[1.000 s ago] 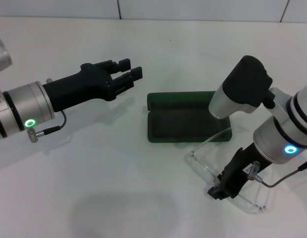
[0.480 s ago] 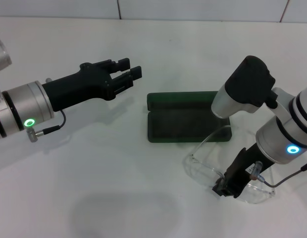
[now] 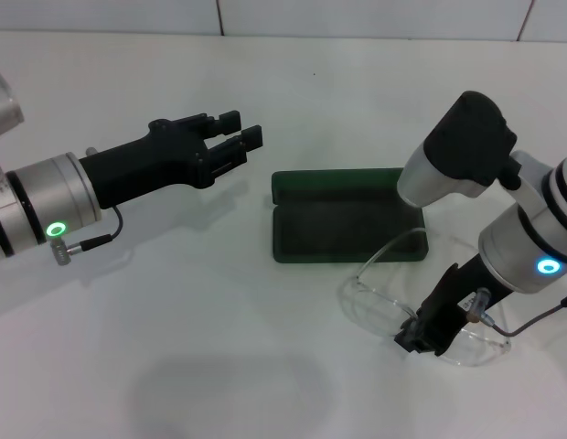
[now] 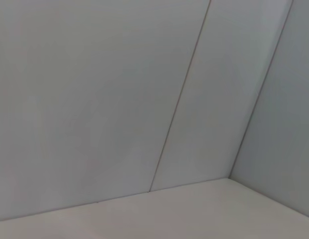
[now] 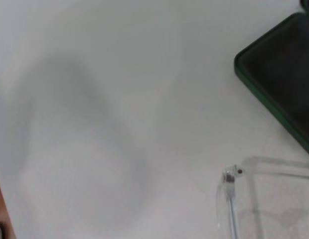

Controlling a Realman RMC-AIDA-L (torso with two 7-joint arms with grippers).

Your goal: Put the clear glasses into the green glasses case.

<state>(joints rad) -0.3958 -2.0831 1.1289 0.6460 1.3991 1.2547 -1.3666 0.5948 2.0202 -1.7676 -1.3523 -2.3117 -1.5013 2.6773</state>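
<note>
The green glasses case (image 3: pixel 343 229) lies open at the table's middle, dark lining up; its corner (image 5: pixel 286 69) also shows in the right wrist view. Just in front of it, the clear glasses (image 3: pixel 375 304) are tilted, with one thin arm curving up toward the case's front right corner. My right gripper (image 3: pixel 419 339) is shut on them near the bridge. A hinge corner and lens edge of the glasses (image 5: pixel 231 179) appear in the right wrist view. My left gripper (image 3: pixel 242 129) hovers open to the left of the case, holding nothing.
The white table (image 3: pixel 192 347) stretches wide in front and to the left. A tiled wall (image 4: pixel 144 99) fills the left wrist view. My right arm's elbow (image 3: pixel 457 151) hangs over the case's right end.
My right gripper has shifted right and slightly toward the case with the glasses, turning and tilting them. The left arm has stayed still.
</note>
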